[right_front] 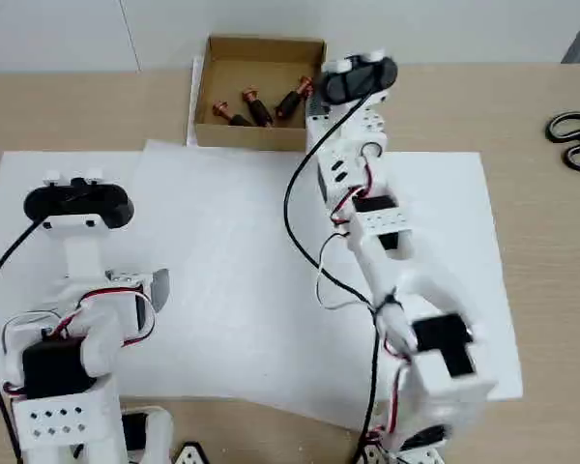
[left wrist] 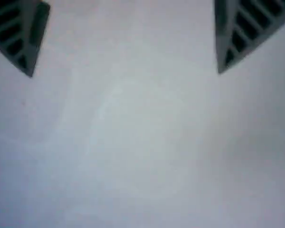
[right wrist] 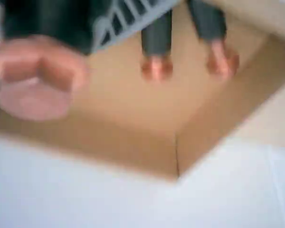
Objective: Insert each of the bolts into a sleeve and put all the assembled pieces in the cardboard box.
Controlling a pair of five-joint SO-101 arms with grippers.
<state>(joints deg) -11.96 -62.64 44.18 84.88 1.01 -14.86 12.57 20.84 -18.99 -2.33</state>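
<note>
The cardboard box stands at the table's far edge with two assembled pieces lying in it, one near its left wall and one beside it. In the right wrist view they are farther off. My right gripper hangs at the box's right side, shut on a third assembled piece, a dark sleeve with a copper bolt head. My left gripper is open over the white paper, nothing between its fingers.
A large white paper sheet covers the middle of the wooden table. Black scissors lie at the far right edge. The box's near corner meets the paper.
</note>
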